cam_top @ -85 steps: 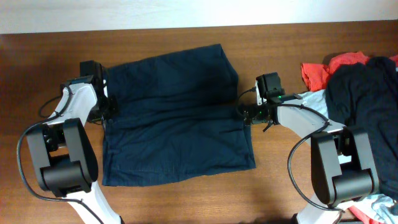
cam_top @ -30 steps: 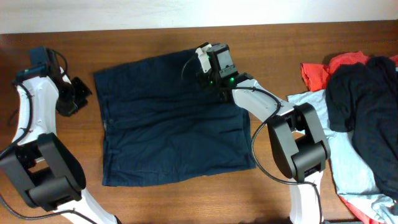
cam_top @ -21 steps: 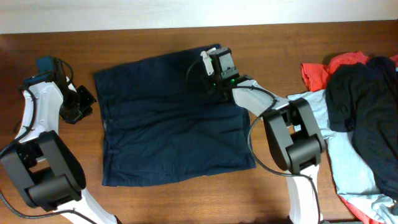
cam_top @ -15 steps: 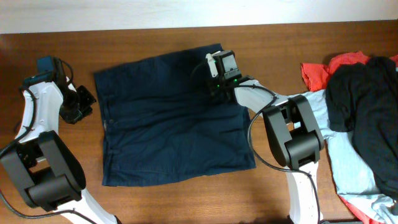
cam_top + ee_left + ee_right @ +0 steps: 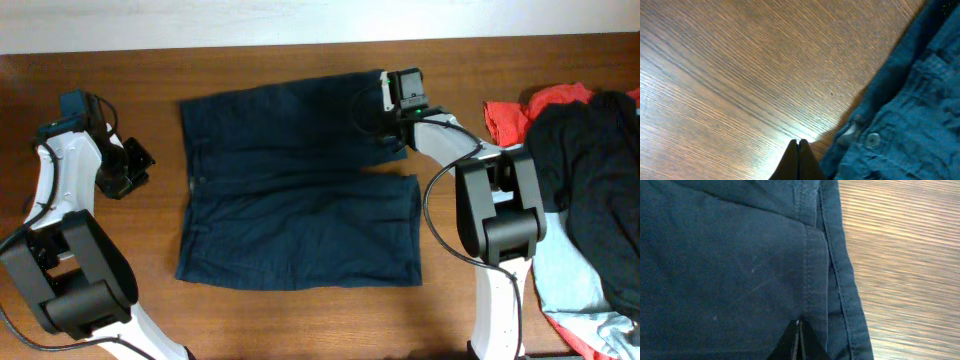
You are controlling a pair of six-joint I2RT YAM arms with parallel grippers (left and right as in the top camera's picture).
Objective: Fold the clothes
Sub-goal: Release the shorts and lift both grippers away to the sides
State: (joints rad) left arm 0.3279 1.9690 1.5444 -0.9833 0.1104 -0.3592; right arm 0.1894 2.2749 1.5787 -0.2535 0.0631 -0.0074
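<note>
The clothes, dark navy shorts (image 5: 300, 200), lie flat mid-table with the waistband on the left and the two legs on the right. My right gripper (image 5: 388, 135) is shut, its tips (image 5: 799, 323) resting on the upper leg's cloth (image 5: 730, 255) just inside the hem. No fold of fabric shows between the fingers. My left gripper (image 5: 138, 165) is shut over bare wood, left of the waistband and apart from it. In the left wrist view its closed tips (image 5: 800, 143) sit beside the waistband button (image 5: 871, 140).
A heap of other garments fills the table's right end: a red one (image 5: 545, 105), a dark one (image 5: 590, 170) and a light blue T-shirt (image 5: 560, 285). The wooden table (image 5: 300, 325) ends at a pale wall along the top.
My right gripper has slid right toward the upper leg's hem, and the shorts have shifted right with it and straightened. The left gripper has barely moved over the last half second.
</note>
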